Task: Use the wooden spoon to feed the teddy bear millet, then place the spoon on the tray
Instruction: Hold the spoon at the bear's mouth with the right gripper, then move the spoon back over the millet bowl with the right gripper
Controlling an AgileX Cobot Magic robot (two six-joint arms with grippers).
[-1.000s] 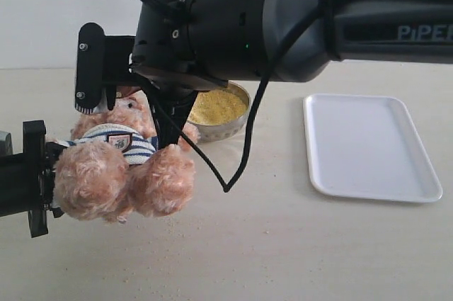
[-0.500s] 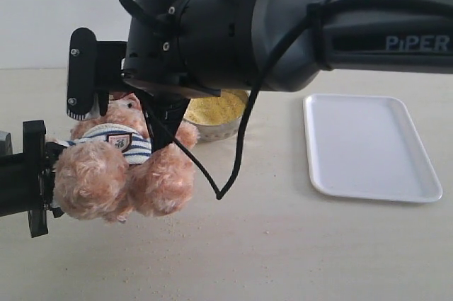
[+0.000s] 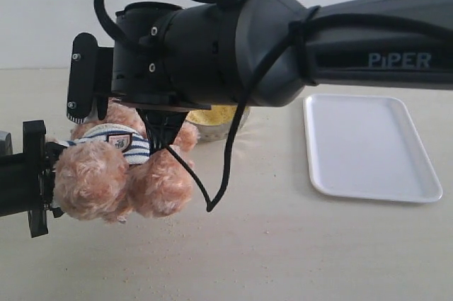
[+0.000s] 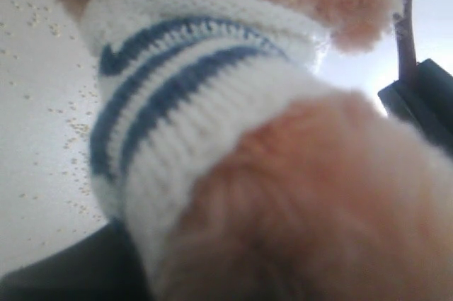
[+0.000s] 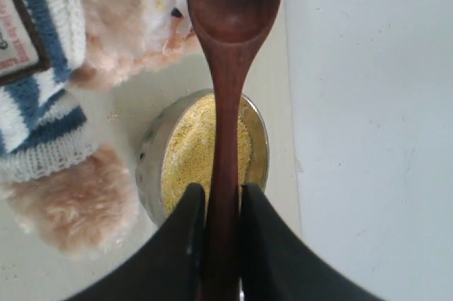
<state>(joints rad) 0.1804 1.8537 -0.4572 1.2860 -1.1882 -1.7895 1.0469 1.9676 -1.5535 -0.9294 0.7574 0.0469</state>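
The teddy bear (image 3: pixel 117 166), fluffy light brown in a striped shirt, hangs at the left with my left gripper (image 3: pixel 35 177) shut on it from behind; its shirt (image 4: pixel 177 103) fills the left wrist view and hides the jaws. My right gripper (image 5: pixel 221 195) is shut on the handle of the wooden spoon (image 5: pixel 230 46). The spoon's bowl is up at the bear's face (image 5: pixel 141 10) with a few grains in it. Below the spoon stands the steel bowl (image 5: pixel 150 152) heaped with millet (image 5: pixel 187 152). In the exterior view my right gripper (image 3: pixel 99 95) sits just above the bear's head. The white tray (image 3: pixel 368 145) lies at the right.
My right arm (image 3: pixel 283 46) spans the exterior view from the right edge and hides most of the steel bowl (image 3: pixel 225 127). Stray grains (image 4: pixel 42 103) are scattered on the tabletop (image 3: pixel 283 244) around the bear.
My right arm has shifted a little to the left, covering more of the steel bowl. The bear and my left gripper have stayed put.
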